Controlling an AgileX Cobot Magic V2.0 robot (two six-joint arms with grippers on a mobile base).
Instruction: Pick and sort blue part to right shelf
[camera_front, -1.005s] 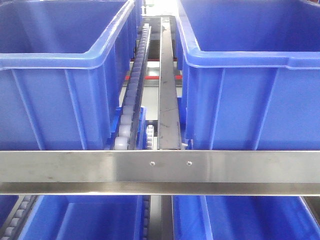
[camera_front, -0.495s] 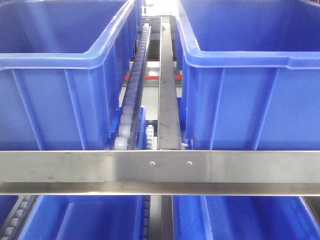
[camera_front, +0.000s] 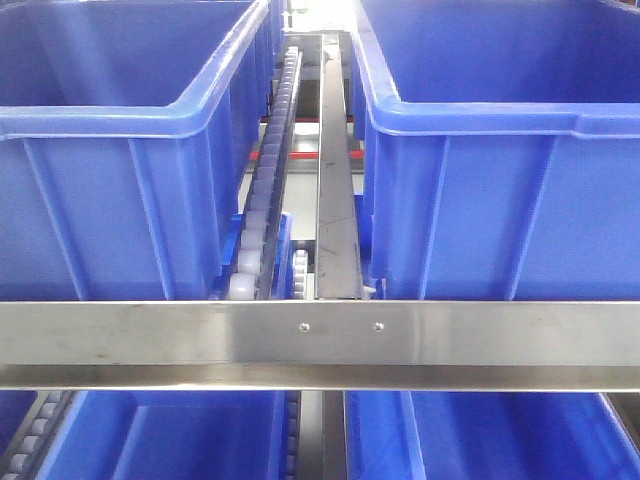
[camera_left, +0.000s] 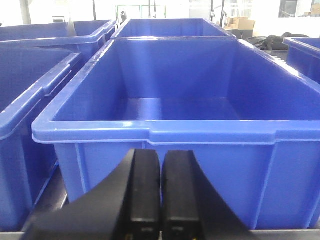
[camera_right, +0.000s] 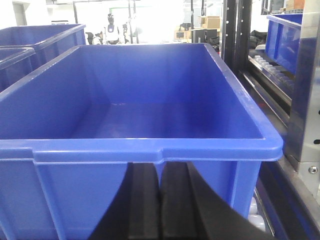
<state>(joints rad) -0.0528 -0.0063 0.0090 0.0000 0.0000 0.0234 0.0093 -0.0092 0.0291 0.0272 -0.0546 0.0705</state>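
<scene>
The blue part is out of view in every frame. My left gripper (camera_left: 160, 155) is shut and empty, its black fingers pressed together just in front of the near wall of an empty blue bin (camera_left: 165, 131). My right gripper (camera_right: 161, 167) is shut and empty too, in front of the near rim of another empty blue bin (camera_right: 150, 147). Neither gripper shows in the front view.
The front view shows two large blue bins (camera_front: 110, 120) (camera_front: 500, 120) on a shelf, a roller track (camera_front: 268, 190) and a steel divider rail (camera_front: 335, 200) between them, a steel crossbar (camera_front: 320, 335) in front, and more blue bins below (camera_front: 180, 435). A shelf frame (camera_right: 305, 100) stands right of the right gripper.
</scene>
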